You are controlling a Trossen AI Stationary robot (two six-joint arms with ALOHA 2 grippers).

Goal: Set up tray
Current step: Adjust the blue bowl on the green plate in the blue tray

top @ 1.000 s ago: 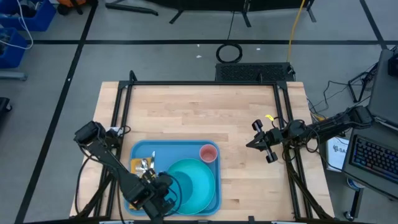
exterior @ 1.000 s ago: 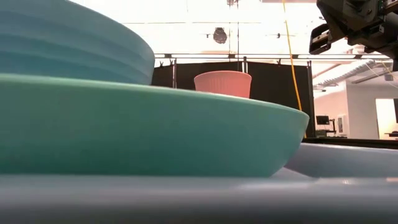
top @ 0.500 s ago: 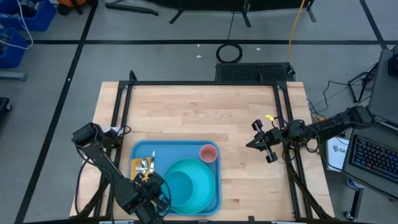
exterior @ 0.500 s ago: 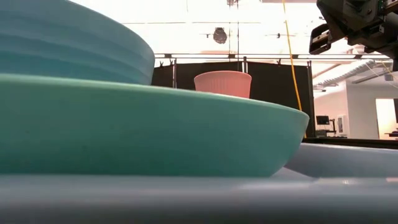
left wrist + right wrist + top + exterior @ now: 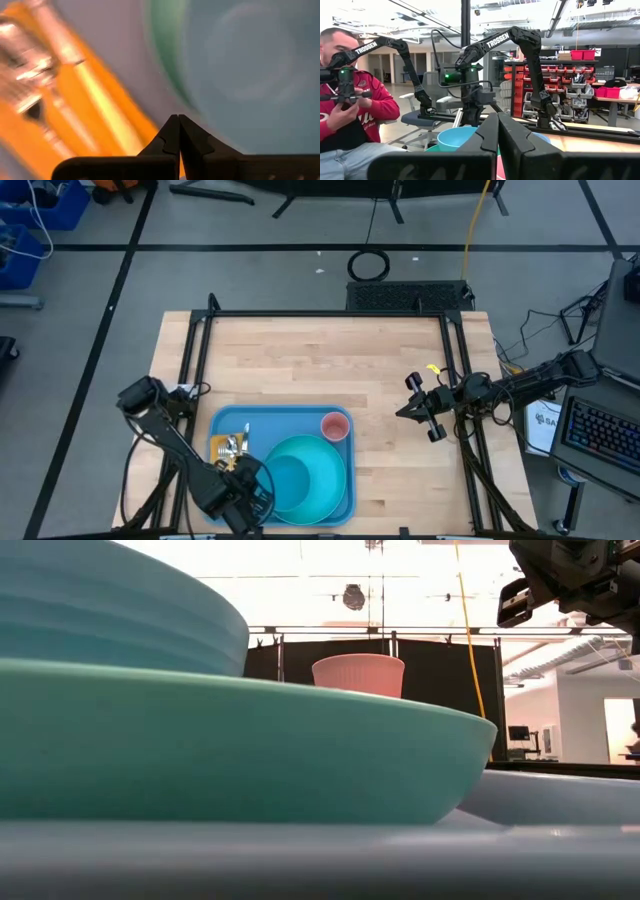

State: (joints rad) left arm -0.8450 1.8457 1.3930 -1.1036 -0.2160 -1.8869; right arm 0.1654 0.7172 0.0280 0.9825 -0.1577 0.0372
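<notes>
Tray setup looks close to done from where I stand, and my left hand has barely moved: a second ago it hung by the left edge of the turquoise plate, and now it sits slightly further left, at the tray's near-left corner. Its fingers are pressed together with nothing between them, so I am carrying nothing. Just ahead of those fingers in my left wrist view lies the orange napkin with the shiny cutlery on it, and beside that the plate's green rim curving round the pale blue bowl.

Moving outward, the blue tray rests on the near middle of the tabletop. On it, the napkin and cutlery occupy the left side, the plate with the bowl in it fills the near right, and the pink cup stands upright at the far right corner, just beside the plate's rim. Across the low view the cup stands behind the plate.

My right hand has not moved in this second; it hovers closed and empty over the right side of the tabletop, well apart from the tray. A person in a red top sits beyond the table.

I judge that the last piece is set, and that what comes next is for my left hand to move back over the tray, toward the plate
</notes>
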